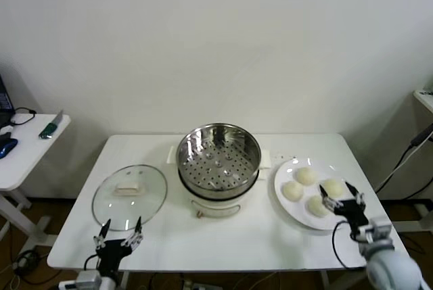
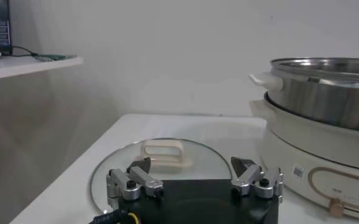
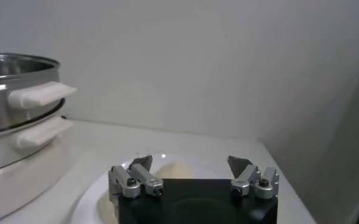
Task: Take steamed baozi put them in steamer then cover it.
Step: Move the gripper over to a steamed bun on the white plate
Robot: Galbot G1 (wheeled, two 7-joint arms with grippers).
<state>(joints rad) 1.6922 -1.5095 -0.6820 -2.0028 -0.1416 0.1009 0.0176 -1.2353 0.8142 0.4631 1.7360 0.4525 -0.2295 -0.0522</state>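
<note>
The shiny steamer [image 1: 218, 161] stands uncovered on its white pot base [image 1: 215, 205] at the table's middle, its perforated floor bare. Several off-white baozi [image 1: 306, 176] lie on a white plate [image 1: 283, 180] to its right. My right gripper [image 1: 342, 197] hovers open over the plate's near edge; in the right wrist view one baozi [image 3: 179, 168] shows just beyond the open right gripper [image 3: 191, 163]. The glass cover [image 1: 130, 195] lies flat on the table left of the steamer. My left gripper [image 1: 119, 231] is open at its near rim, and the cover's handle [image 2: 165, 153] lies ahead of it [image 2: 192, 167].
A white side table [image 1: 27, 145] with small items stands to the far left, and another table edge [image 1: 425, 97] with a hanging cable is at the far right. The steamer's white side handles [image 3: 42, 94] jut toward the plate.
</note>
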